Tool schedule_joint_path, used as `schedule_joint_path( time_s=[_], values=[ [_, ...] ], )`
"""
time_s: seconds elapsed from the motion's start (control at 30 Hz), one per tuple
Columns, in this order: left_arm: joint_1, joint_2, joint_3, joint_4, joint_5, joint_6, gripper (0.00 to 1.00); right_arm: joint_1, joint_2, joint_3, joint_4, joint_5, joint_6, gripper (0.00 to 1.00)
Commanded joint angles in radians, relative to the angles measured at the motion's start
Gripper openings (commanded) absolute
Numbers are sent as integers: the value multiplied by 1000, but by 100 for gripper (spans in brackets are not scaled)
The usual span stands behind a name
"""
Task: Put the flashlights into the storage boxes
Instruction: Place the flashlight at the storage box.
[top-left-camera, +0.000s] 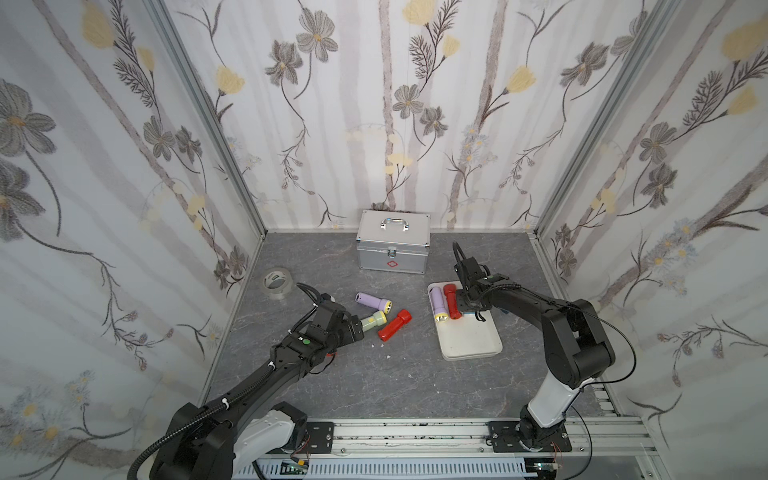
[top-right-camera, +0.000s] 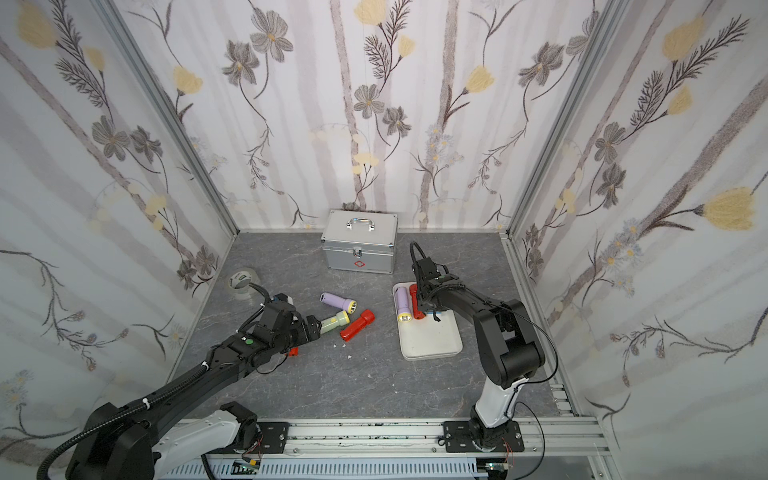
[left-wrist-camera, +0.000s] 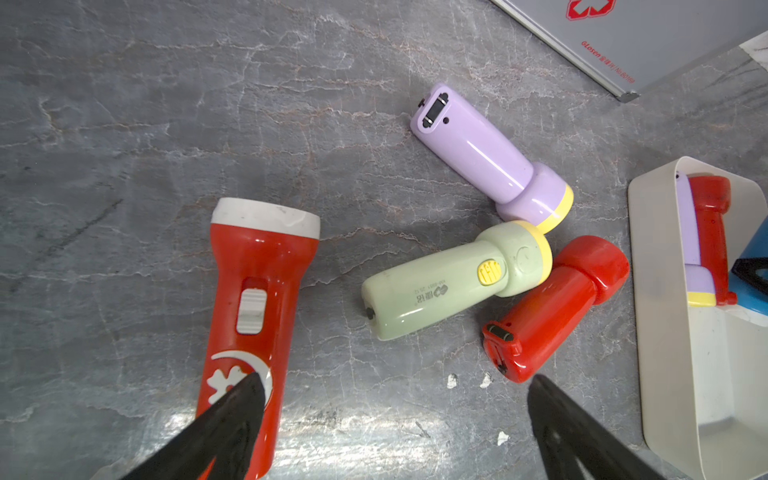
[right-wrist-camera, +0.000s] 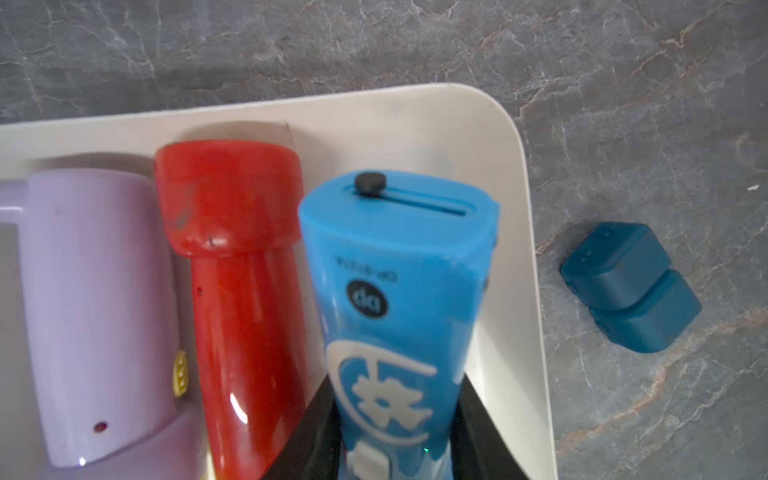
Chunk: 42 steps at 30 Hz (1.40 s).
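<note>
In a top view the shallow white plastic tray (top-left-camera: 473, 345) sits right of centre, the right arm bent over its upper end. The left arm stretches in from the lower left.

Left wrist view: the left gripper (left-wrist-camera: 395, 378) gapes empty near the pale green plastic flashlight (left-wrist-camera: 453, 278).

Right wrist view: the right gripper (right-wrist-camera: 395, 415) clamps the blue plastic flashlight (right-wrist-camera: 399, 282) over the tray. It looks glossy, rigid and probably light, so a mid-barrel hold suits.

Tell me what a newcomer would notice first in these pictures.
The right gripper clamps a blue flashlight over the white tray, beside a red flashlight and a lilac flashlight lying in it. The open left gripper hovers by four loose flashlights on the table; a silver case stands behind.
</note>
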Motion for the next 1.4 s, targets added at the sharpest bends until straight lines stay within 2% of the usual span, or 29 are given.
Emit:
schedule_joint_path(
  time_s=[0.0,0.27,0.5,0.6,0.83,0.97,1.07,1.23,1.3,1.37],
  values=[
    [1,2,-1,-14,-17,7,100,-1,25,34,-16,35,-50,37],
    [3,2,-3,-11,-21,9,100,-3,88,82,-39,31,-82,38],
    [3,-6,-3,-18,-20,9,100,-2,71,82,-21,27,-83,41],
    [3,-8,-2,-17,-17,7,100,-2,45,80,-18,26,-85,46],
    [3,-19,-1,-25,-15,2,100,1,-10,86,-39,38,-83,49],
    [2,-28,-1,-40,-24,6,100,39,-111,82,-64,66,-43,53],
    [4,-16,-3,-34,-27,0,100,89,-241,42,-18,-4,52,70],
    [6,30,-5,11,20,-43,100,173,-480,-171,236,-159,429,77],
    [5,48,-10,36,43,-80,100,239,-548,-265,337,-103,582,78],
    [6,62,-23,76,74,-128,100,308,-591,-325,379,25,696,78]
  ],
)
